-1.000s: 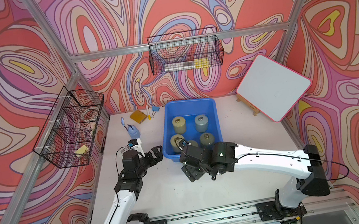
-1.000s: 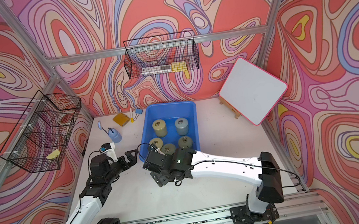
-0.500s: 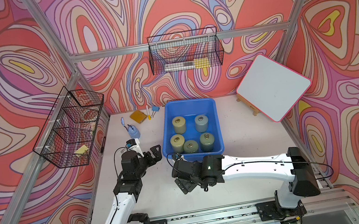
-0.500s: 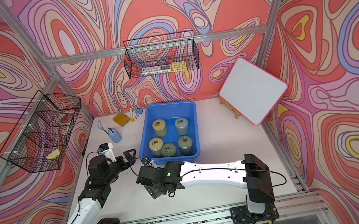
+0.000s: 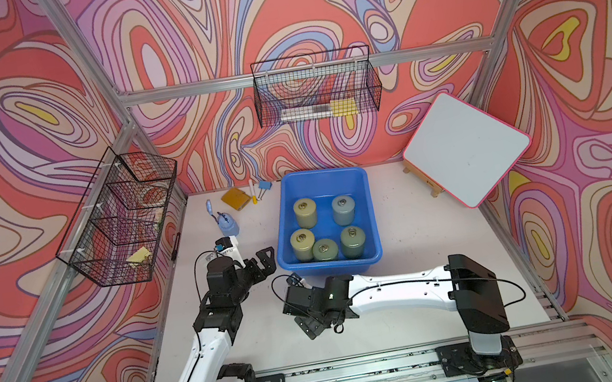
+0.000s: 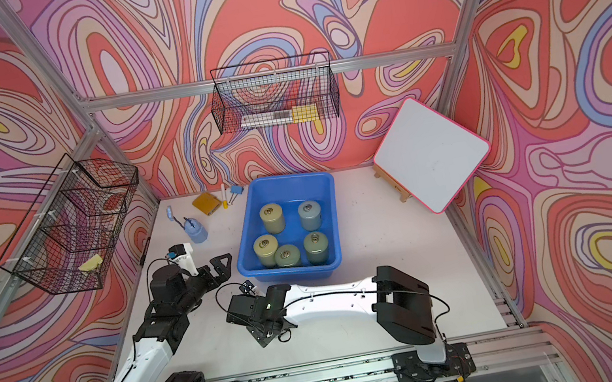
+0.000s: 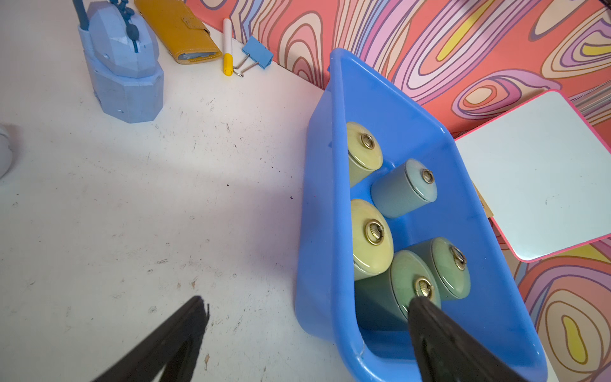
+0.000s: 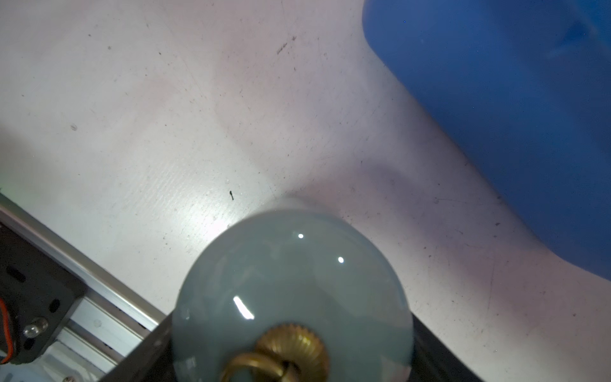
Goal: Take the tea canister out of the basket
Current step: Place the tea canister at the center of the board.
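Right wrist view: right gripper [image 8: 291, 363] is clamped on the canister [image 8: 291, 281] over the table [image 8: 165, 115], outside the basket [image 8: 512, 115]; left gripper [image 7: 307, 302] stands wide apart, empty, beside the basket.

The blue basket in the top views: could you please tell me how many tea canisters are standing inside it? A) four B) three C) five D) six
C: in both top views the blue basket holds five tea canisters, two in the far row and three in the near row.
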Robot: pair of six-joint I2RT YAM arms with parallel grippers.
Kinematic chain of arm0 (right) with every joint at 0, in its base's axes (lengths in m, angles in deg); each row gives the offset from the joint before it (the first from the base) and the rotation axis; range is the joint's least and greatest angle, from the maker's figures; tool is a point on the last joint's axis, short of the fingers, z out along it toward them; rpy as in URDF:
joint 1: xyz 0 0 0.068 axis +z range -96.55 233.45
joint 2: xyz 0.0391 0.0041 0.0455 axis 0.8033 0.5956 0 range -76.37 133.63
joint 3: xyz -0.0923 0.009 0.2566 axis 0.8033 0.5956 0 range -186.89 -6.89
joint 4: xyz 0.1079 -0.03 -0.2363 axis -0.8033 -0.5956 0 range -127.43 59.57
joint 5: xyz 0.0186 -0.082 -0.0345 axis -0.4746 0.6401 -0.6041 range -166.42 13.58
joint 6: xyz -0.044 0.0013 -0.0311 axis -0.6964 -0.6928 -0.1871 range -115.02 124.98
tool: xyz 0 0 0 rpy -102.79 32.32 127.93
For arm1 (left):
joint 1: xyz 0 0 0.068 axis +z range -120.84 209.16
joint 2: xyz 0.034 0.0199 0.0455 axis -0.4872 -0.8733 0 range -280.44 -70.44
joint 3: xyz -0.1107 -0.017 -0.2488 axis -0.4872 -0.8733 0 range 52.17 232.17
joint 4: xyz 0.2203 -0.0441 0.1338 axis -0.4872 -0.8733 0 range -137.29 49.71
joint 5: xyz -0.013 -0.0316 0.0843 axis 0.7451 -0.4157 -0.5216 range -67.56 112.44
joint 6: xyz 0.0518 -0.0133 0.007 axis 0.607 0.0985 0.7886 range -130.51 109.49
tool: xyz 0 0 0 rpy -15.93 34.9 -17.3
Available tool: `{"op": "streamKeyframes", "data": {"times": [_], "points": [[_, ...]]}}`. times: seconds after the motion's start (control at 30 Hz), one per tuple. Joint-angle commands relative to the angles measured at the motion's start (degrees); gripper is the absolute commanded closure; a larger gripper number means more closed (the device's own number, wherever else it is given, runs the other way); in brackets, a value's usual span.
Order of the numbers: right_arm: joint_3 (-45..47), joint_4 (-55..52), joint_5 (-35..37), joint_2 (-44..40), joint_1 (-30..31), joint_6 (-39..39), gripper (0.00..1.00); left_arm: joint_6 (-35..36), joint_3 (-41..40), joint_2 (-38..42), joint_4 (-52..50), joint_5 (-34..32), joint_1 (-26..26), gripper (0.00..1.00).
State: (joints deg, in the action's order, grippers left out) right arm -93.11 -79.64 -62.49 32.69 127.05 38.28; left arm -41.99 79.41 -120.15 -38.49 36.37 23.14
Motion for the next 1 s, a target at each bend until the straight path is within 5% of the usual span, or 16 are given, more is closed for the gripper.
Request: {"op": "streamKeyframes", "data": {"times": [0.0,0.97], "points": [[-1.74,2.95,1.1,-0.14,0.22,-0.43,0.36,0.58,-0.62,-0.02,-0.39,0.57,-0.21,0.01],[2.72,5.41,0.33,0.59,-0.74,0.71,0.27,0.79,-0.7,0.06,-0.65,0.22,-0.22,0.01]]}}
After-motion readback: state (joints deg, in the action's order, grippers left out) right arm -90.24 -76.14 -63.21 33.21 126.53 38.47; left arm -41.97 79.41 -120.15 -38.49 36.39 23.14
